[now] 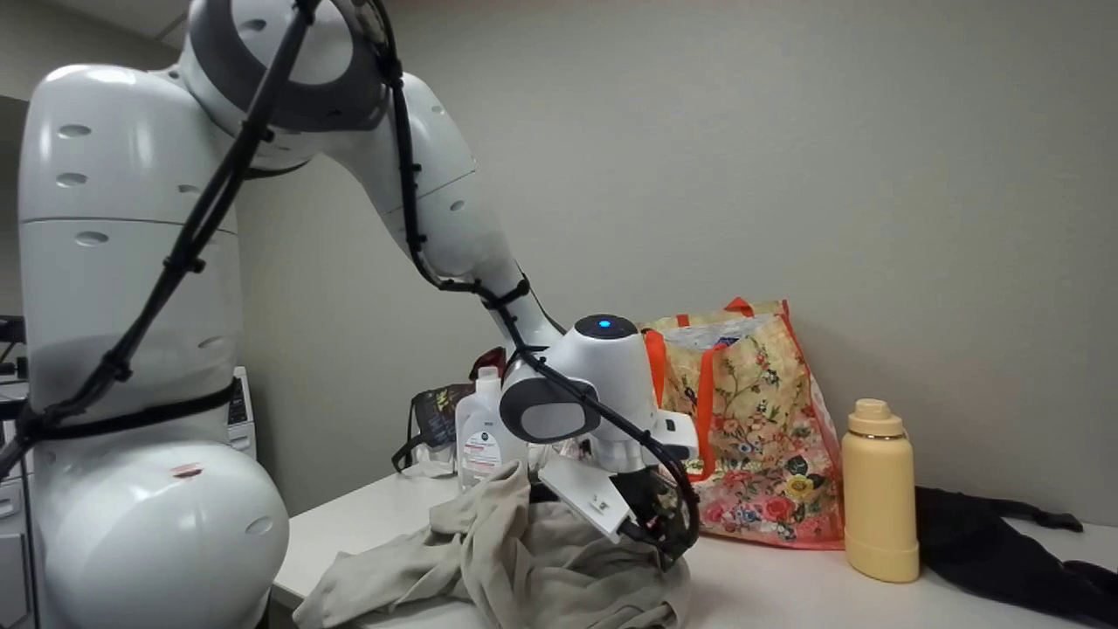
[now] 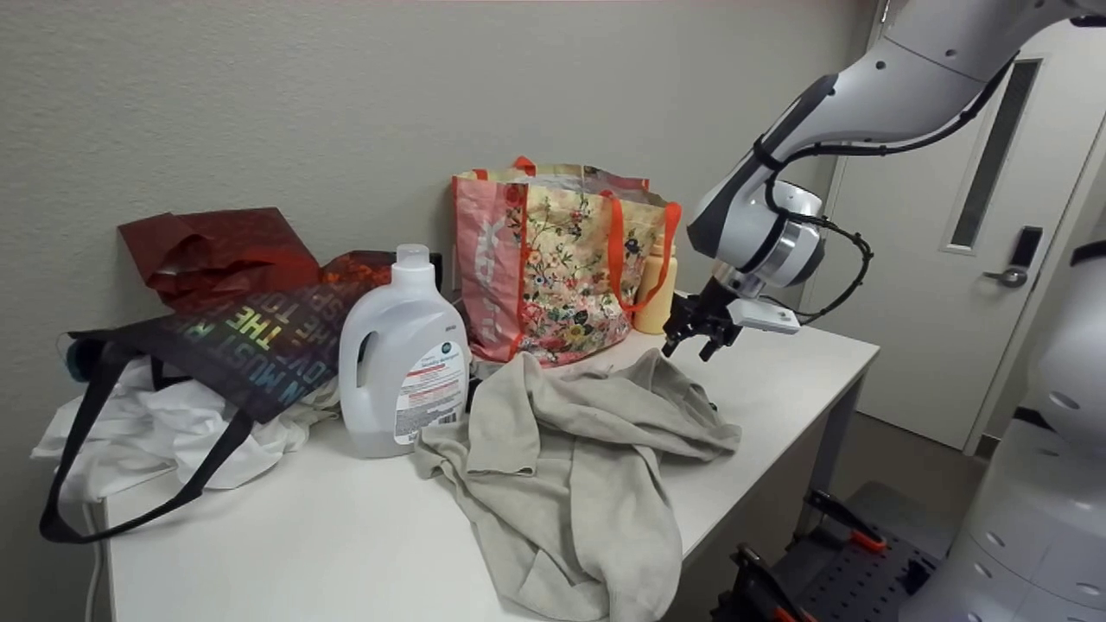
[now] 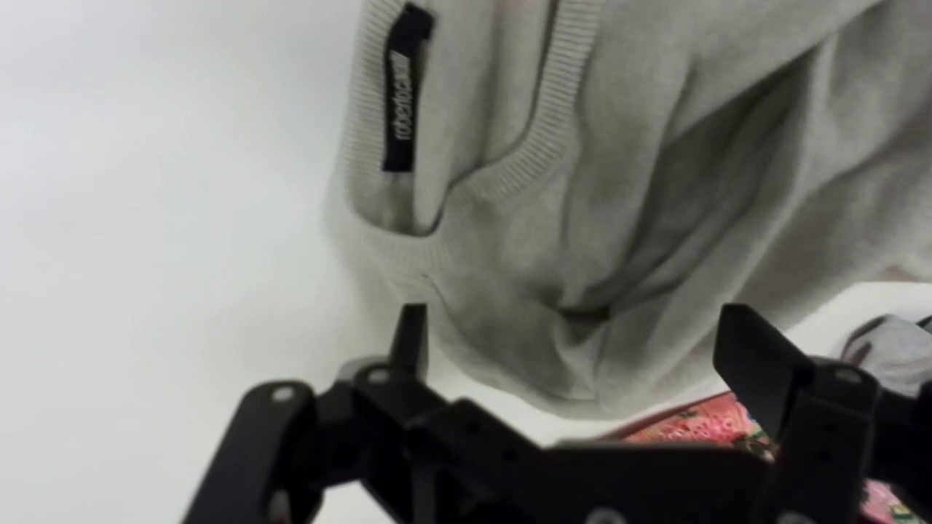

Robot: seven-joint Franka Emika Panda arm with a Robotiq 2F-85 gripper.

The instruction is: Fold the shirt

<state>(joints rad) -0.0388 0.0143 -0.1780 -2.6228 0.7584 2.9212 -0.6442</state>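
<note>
The shirt is a rumpled heap of grey-beige cloth on the white table, seen in both exterior views (image 1: 498,559) (image 2: 579,484). One part hangs over the table's front edge. In the wrist view the shirt (image 3: 502,255) shows its ribbed collar with a dark label, and its rounded edge lies between the fingers. My gripper (image 2: 689,347) is above the table beside the shirt's far edge, near the floral bag. In the wrist view the gripper (image 3: 574,320) has its two black fingers wide apart with nothing held. In an exterior view the gripper (image 1: 659,533) is partly hidden by its own mount.
The floral tote bag (image 2: 570,268) stands behind the shirt. A white detergent bottle (image 2: 406,363) is beside the shirt. A yellow bottle (image 1: 879,498) and black cloth (image 1: 987,542) are along the wall. A dark bag (image 2: 259,337) lies over white cloth (image 2: 190,423).
</note>
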